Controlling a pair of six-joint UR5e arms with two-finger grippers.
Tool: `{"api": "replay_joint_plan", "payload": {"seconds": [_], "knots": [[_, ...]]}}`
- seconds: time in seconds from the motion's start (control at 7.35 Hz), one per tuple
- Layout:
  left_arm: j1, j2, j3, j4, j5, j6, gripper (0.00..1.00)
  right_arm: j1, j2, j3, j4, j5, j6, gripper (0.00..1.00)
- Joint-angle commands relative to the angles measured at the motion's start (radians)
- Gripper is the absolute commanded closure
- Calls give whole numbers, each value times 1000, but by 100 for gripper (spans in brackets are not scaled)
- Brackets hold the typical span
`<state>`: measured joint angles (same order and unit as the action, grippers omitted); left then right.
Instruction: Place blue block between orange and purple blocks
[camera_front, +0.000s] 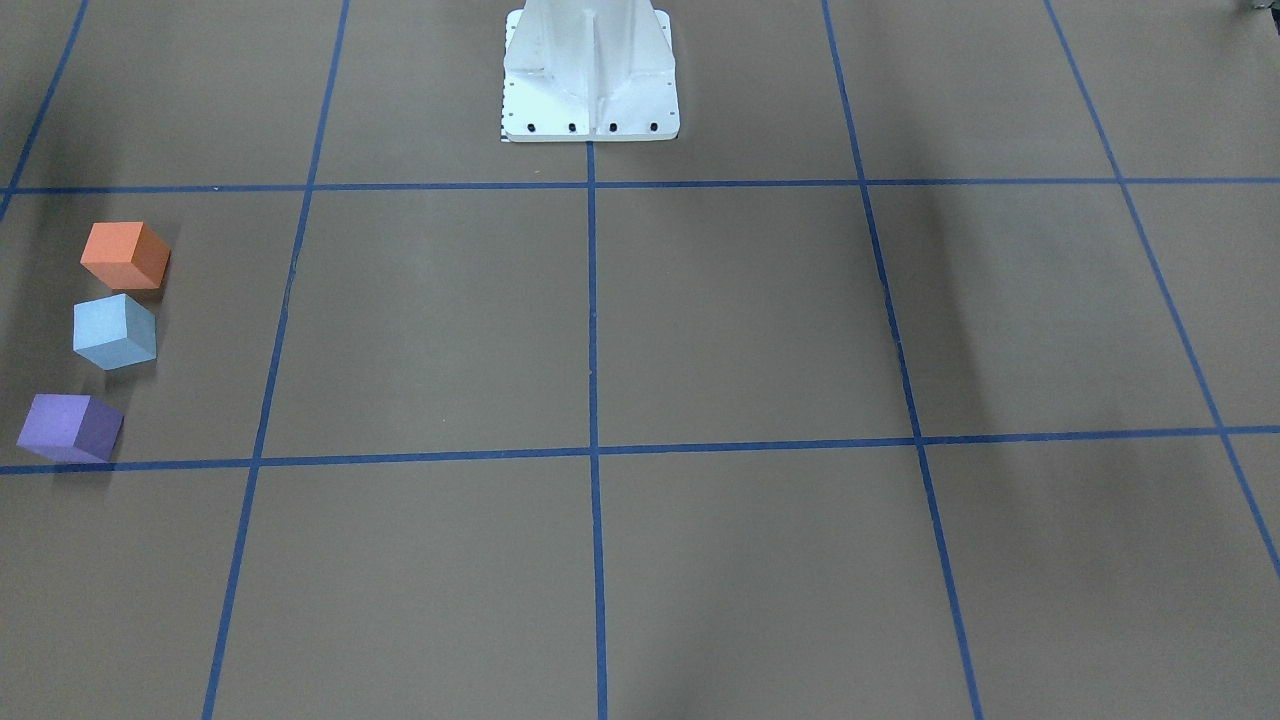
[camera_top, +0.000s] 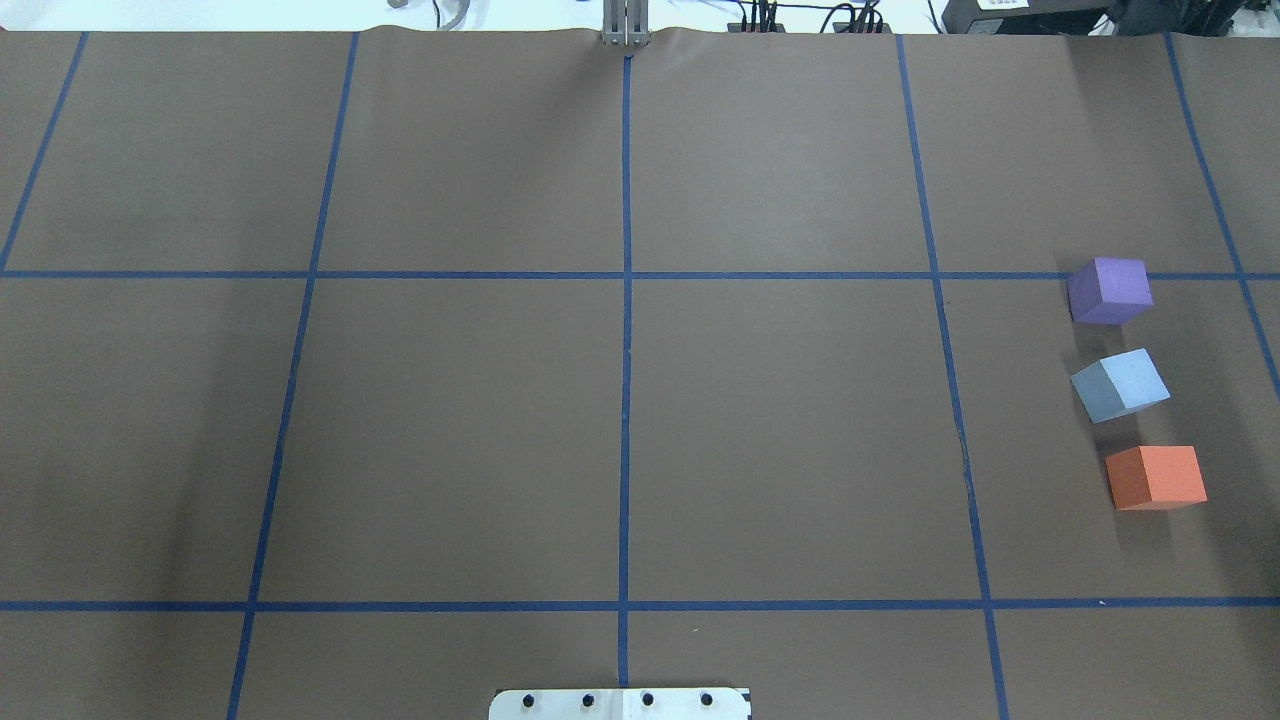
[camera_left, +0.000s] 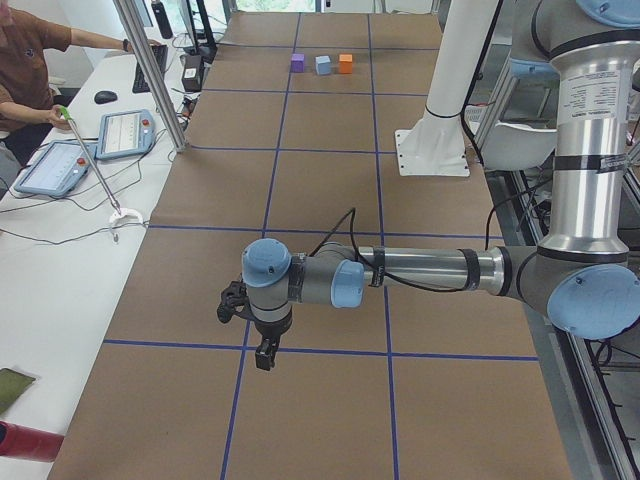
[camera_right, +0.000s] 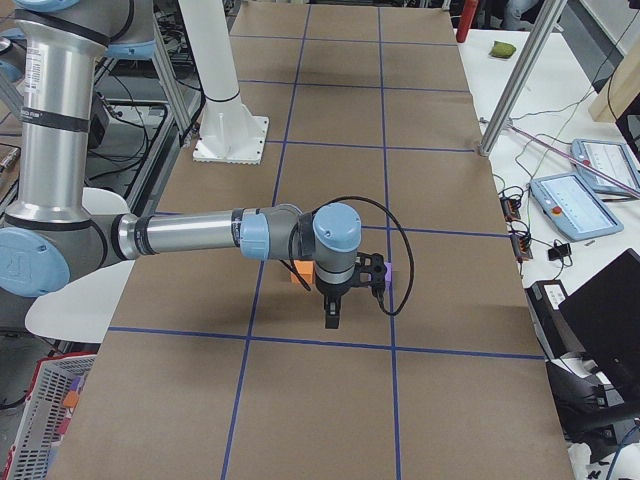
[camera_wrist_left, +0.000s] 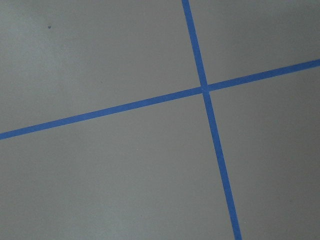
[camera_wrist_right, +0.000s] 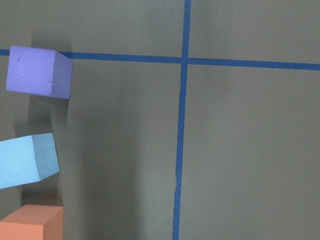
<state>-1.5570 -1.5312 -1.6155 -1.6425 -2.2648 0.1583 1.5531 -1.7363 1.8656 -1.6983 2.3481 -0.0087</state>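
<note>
The light blue block (camera_top: 1120, 385) sits on the brown table between the purple block (camera_top: 1109, 291) and the orange block (camera_top: 1156, 477), in a slightly crooked row and turned a little. None of the three touch. The right wrist view shows purple (camera_wrist_right: 39, 71), blue (camera_wrist_right: 27, 160) and orange (camera_wrist_right: 32, 222) at its left edge. My right gripper (camera_right: 332, 318) hangs above the table beside the row, empty. My left gripper (camera_left: 262, 358) hovers far from the blocks, empty. Both show only in side views, so I cannot tell whether they are open or shut.
Blue tape lines (camera_top: 626, 300) divide the brown table into a grid. The robot's white base plate (camera_front: 590, 100) is at the middle of the robot's edge. Operators' tablets (camera_left: 125, 133) and cables lie on the white side table.
</note>
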Motion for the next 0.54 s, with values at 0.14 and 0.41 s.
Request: {"api": "replay_joint_plan", "payload": {"seconds": [0.14,0.41], "knots": [[0,2,-1,0,-2,6,0,-1,4,-16,-17,-3,-87,0],[0,-1,-4,3,-1,4,0,-1,3,-25,-17,-4,-102,0]]}}
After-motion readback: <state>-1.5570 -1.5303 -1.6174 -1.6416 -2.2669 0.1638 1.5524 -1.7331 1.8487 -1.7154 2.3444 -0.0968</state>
